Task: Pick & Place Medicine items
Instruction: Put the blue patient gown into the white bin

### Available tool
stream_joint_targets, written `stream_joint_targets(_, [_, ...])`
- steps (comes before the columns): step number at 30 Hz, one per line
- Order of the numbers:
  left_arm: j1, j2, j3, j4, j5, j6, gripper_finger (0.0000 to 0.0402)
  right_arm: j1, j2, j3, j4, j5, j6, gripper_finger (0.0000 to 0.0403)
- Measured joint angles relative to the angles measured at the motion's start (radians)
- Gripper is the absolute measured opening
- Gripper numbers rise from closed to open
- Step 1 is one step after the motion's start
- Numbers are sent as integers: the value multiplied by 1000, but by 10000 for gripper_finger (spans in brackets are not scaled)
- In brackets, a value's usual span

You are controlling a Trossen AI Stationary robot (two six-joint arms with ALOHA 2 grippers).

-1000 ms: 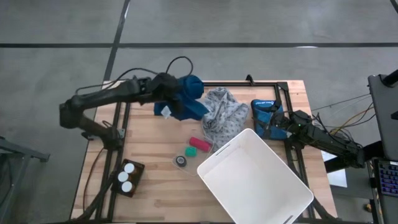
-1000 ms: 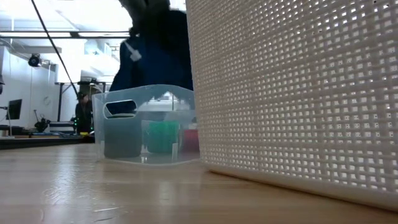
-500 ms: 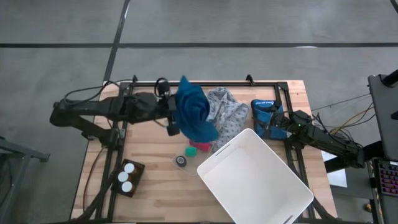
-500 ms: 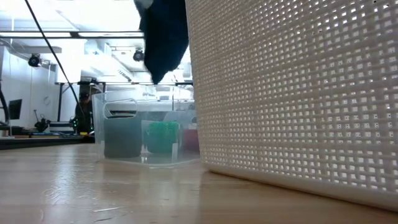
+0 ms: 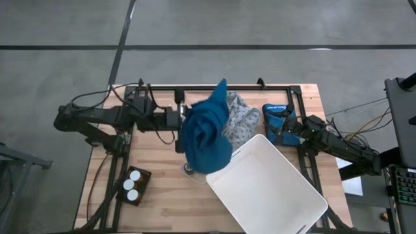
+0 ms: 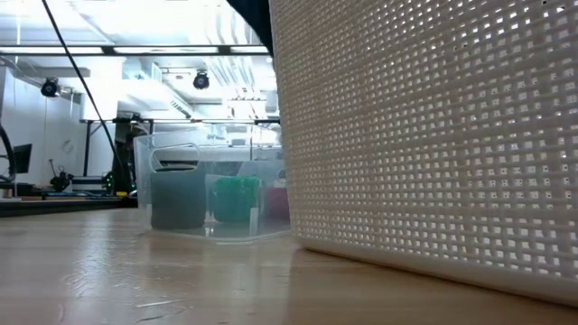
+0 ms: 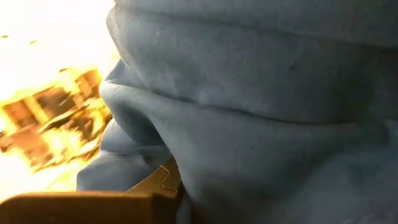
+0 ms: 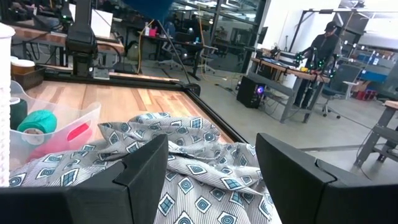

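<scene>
- Three white-capped medicine items (image 5: pixel 132 184) show in my high view, sitting in a dark holder at seven o'clock on the surface (image 5: pixel 162 208), untouched. My left end effector (image 5: pixel 184 125) has hold of the blue cloth (image 5: pixel 207 133), lifted near the middle, I'd judge to get it off the small things beneath and toward the white basket (image 5: pixel 286 214) at five o'clock. The right end effector (image 5: pixel 281 132) waits at three o'clock beside the grey patterned cloth (image 5: pixel 244 120).
- Low view: the basket wall fills the right; a clear tray (image 6: pixel 212 185) holding a green item stands behind it.
- Left wrist view: blue cloth fills nearly everything, so it is clamped close between the fingers.
- Right wrist view: my right end effector's fingers (image 8: pixel 292 171) stand parted, holding nothing, just above the patterned cloth.
</scene>
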Motion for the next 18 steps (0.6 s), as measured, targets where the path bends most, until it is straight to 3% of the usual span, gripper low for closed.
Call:
stream_joint_targets(5, [1, 70, 0, 215, 182, -21, 116, 0, 0, 0, 0, 0, -1, 240])
stream_joint_targets(9, [-5, 151, 4, 396, 262, -59, 116, 0, 0, 0, 0, 0, 0, 240])
stream_joint_targets(18, [-6, 289, 97, 425, 318, -205, 116, 0, 0, 0, 0, 0, 0, 240])
